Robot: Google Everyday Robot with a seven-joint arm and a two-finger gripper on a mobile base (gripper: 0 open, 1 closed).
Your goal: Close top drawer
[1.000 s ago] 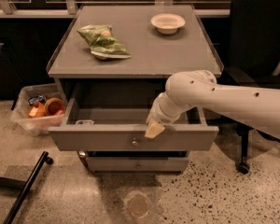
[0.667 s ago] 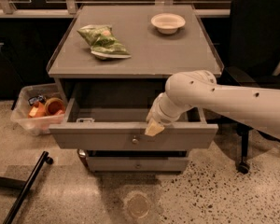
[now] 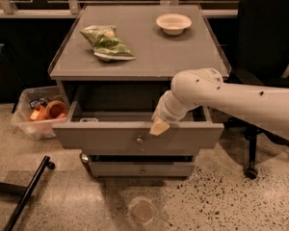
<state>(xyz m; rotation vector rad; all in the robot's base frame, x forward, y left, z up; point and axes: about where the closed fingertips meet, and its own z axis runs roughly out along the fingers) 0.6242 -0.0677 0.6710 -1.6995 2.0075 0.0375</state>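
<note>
The top drawer (image 3: 106,139) of the grey cabinet (image 3: 154,57) stands pulled out. Its plain front has a small round knob (image 3: 139,140) at the centre, and its grey interior (image 3: 115,115) looks nearly bare, with one small pale item at the front left. My gripper (image 3: 159,127), tan-tipped at the end of the white arm (image 3: 231,97), reaches in from the right. It rests at the top edge of the drawer front, just right of and above the knob.
A green snack bag (image 3: 106,42) and a white bowl (image 3: 173,23) lie on the cabinet top. A lower drawer front (image 3: 139,169) sits shut below. A clear plastic bin (image 3: 38,112) stands at the left, a black office chair (image 3: 265,37) at the right, and a black bar (image 3: 29,191) lies on the floor.
</note>
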